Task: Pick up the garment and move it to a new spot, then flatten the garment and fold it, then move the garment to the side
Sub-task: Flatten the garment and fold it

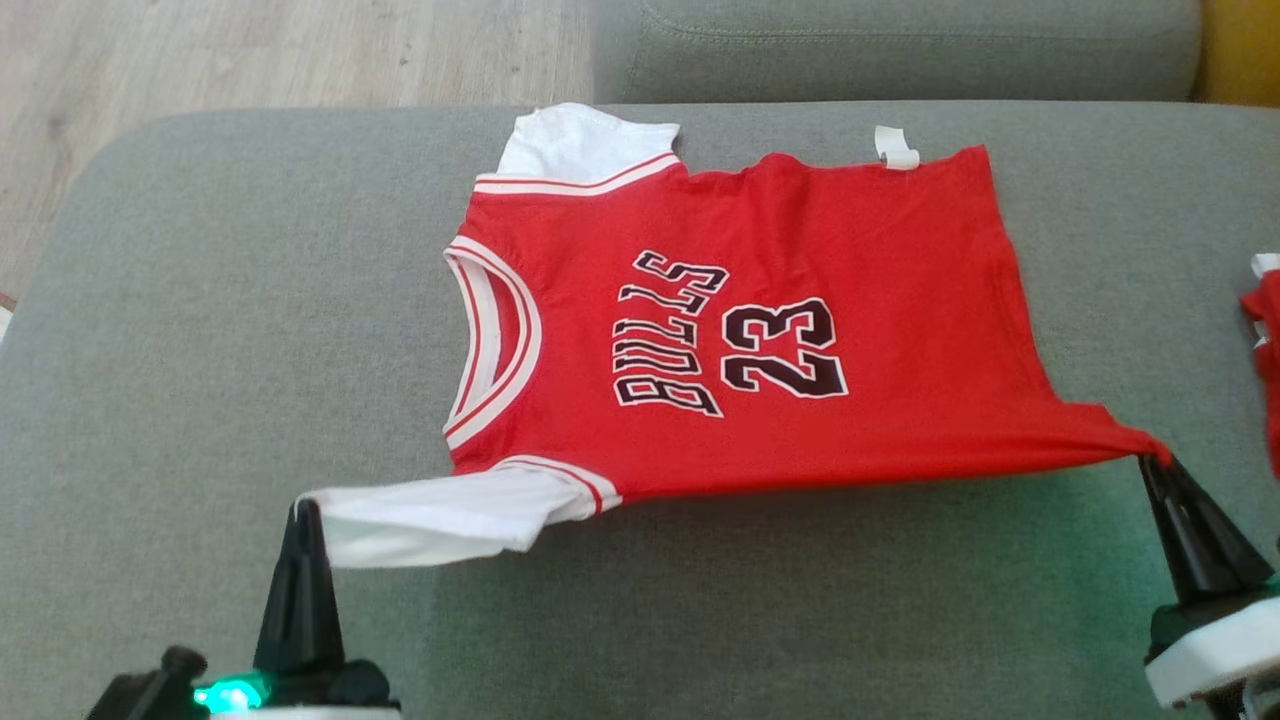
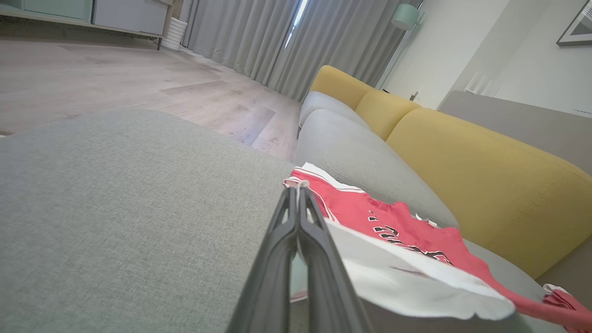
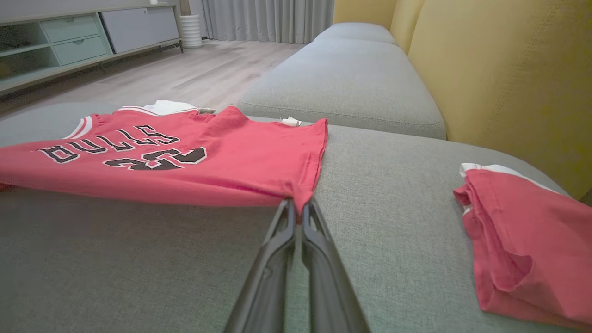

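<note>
On the grey cushion (image 1: 180, 330), my L gripper (image 1: 305, 506) has its jaws clenched on the cuff of the white sleeve (image 1: 440, 520), that edge raised a little off the fabric. The garment (image 1: 760, 330), a red jersey w/ "BULLS 23" face up, lies spread across the cushion's middle, collar to the L, hem to the R, its near edge pulled taut btwn both grippers. My R gripper (image 1: 1157, 462) pinches the near hem corner, jaws closed on the cloth. Far R, apart from the jersey, a second red garment (image 1: 1265, 350) lies folded.
</note>
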You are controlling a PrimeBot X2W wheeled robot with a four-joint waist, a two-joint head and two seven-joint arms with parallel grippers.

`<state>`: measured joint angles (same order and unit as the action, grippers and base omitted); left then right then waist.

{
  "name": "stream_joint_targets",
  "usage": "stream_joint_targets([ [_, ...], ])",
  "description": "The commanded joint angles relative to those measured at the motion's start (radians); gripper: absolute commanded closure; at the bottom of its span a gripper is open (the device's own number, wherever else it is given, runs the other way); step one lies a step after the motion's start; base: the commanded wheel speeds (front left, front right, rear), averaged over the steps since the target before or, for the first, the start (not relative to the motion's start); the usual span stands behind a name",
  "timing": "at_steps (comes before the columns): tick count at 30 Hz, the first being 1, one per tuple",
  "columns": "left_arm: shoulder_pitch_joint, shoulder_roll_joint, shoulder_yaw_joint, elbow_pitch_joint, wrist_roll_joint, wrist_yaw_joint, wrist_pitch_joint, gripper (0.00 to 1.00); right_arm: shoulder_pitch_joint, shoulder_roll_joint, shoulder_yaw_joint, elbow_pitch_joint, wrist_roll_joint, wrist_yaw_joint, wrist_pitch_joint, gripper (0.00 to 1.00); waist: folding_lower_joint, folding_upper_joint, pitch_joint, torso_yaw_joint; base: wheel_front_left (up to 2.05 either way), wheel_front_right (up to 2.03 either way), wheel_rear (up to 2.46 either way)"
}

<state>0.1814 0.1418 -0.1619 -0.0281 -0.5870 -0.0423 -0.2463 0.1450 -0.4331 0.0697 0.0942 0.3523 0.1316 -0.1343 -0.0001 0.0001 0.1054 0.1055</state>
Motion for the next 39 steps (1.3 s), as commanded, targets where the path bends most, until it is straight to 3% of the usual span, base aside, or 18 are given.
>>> stream_joint_targets([
  [1, -0.063, 0.003, 0.04, -0.023, -0.003, 0.006, 0.002, 1.0, -0.023, -0.025, -0.009, -0.03, 0.012, -0.001, 0.007, 1.0, 0.0001, -0.0001, 0.008, -0.001, 0.0, 0.0, 0.0],
  [23, -0.705, -0.017, -0.08, 0.437, 0.095, -0.078, -0.013, 1.0, -0.443, -0.027, 0.123, 0.233, 0.025, -0.001, 0.018, 1.0, 0.0001, -0.0001, 0.239, 0.012, 0.0, 0.0, 0.0],
  [24, -0.722, -0.02, -0.078, 0.455, 0.098, -0.08, -0.014, 1.0, -0.457, -0.024, 0.127, 0.249, 0.025, -0.001, 0.012, 0.94, 0.0001, -0.0001, 0.244, 0.013, 0.0, 0.0, 0.0],
  [25, -0.737, -0.025, -0.068, 0.465, 0.104, -0.081, -0.015, 0.67, -0.468, -0.02, 0.129, 0.266, 0.026, -0.001, 0.007, 0.61, 0.0001, -0.0001, 0.247, 0.014, 0.0, 0.0, 0.0],
  [26, -0.747, -0.028, -0.056, 0.467, 0.117, -0.081, -0.015, 0.0, -0.478, -0.015, 0.13, 0.282, 0.026, -0.001, 0.002, 0.01, 0.0001, -0.0001, 0.25, 0.015, 0.0, 0.0, 0.0],
  [32, -0.708, -0.049, -0.008, 0.431, 0.21, -0.083, -0.015, 0.0, -0.496, 0.009, 0.126, 0.34, 0.023, -0.001, -0.06, 0.0, 0.0001, -0.0001, 0.23, 0.02, 0.0, 0.0, 0.0],
  [39, -0.493, -0.056, -0.019, 0.365, 0.382, -0.057, -0.015, 0.0, -0.442, 0.051, 0.116, 0.37, 0.024, -0.001, -0.107, 0.0, 0.0001, -0.0001, 0.156, 0.014, 0.0, 0.0, 0.0],
])
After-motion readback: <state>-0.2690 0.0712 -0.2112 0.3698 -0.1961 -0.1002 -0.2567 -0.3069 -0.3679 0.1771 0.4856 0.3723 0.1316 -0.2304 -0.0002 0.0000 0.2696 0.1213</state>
